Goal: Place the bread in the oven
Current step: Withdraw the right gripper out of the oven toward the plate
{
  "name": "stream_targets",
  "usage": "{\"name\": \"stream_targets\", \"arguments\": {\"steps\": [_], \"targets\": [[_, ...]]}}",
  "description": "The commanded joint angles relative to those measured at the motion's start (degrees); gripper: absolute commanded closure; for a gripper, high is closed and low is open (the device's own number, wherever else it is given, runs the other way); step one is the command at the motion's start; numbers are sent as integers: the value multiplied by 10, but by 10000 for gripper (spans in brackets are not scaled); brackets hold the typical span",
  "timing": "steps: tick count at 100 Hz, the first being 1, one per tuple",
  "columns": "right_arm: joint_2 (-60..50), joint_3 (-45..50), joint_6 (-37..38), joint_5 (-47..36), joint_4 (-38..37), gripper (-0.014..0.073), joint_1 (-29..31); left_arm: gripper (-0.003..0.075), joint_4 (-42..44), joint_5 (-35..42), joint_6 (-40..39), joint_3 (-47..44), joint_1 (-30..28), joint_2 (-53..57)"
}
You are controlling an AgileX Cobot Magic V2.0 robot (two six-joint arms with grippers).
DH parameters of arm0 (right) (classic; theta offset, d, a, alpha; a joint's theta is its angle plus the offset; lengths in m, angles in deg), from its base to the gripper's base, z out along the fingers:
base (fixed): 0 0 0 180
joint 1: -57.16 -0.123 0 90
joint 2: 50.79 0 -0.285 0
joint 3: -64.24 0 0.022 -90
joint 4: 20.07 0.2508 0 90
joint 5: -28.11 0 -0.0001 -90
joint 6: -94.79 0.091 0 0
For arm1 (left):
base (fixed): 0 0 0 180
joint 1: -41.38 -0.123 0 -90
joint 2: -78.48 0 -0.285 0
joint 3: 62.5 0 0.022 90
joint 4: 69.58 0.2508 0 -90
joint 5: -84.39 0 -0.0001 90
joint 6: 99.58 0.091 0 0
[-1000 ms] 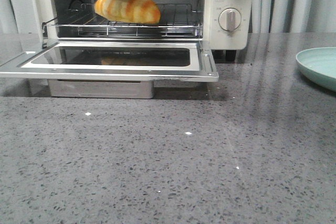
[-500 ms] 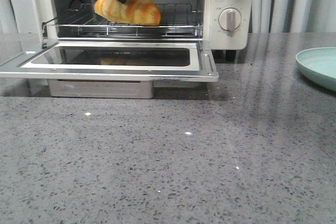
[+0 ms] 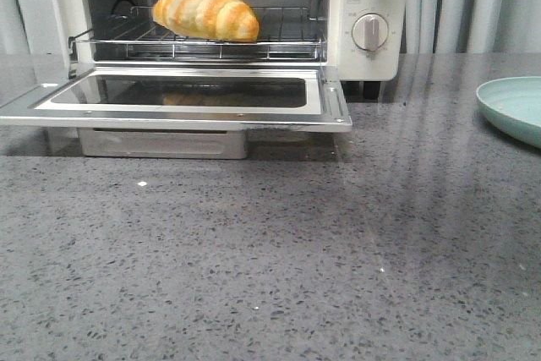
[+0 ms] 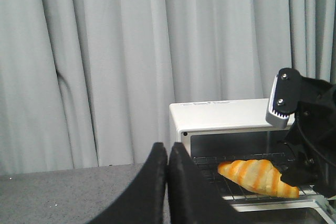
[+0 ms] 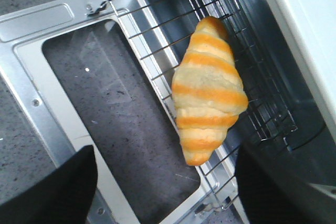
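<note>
Bread point(image 3: 207, 9) on oven point(image 3: 363, 48) rack (door down), right pincer point(image 5: 163, 187) wide, left pincer point(image 4: 168, 182) closed empty

black left gripper point(image 4: 168, 182) raised, its 2 fingers pressed flat together, nothing between them. black right gripper point(image 5: 163, 192) pointing down, 2 fingers point(image 5: 63, 187) spread wide apart, nothing held. right arm's black wrist point(image 4: 307, 135) visible in left wrist view. neither arm in front view.
</note>
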Motion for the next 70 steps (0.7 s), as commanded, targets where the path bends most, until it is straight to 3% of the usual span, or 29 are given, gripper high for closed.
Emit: {"name": "stream_targets", "arguments": {"steps": [1, 22, 35, 51, 70], "targets": [[-46, -19, 15, 46, -22, 98, -9, 742, -18, 49, -5, -13, -1, 23], [-79, -19, 37, 47, 21, 98, -11, 742, -30, 64, -8, -85, -2, 59], [-97, -17, 52, 47, 49, 98, -14, 742, -31, 127, -8, -151, -2, 61], [-119, 5, 52, 47, 49, 98, -15, 742, -30, 191, -8, -234, -2, 61], [-151, 71, 57, 47, 47, 98, -14, 742, -41, 203, -8, -319, -2, 61]]}}
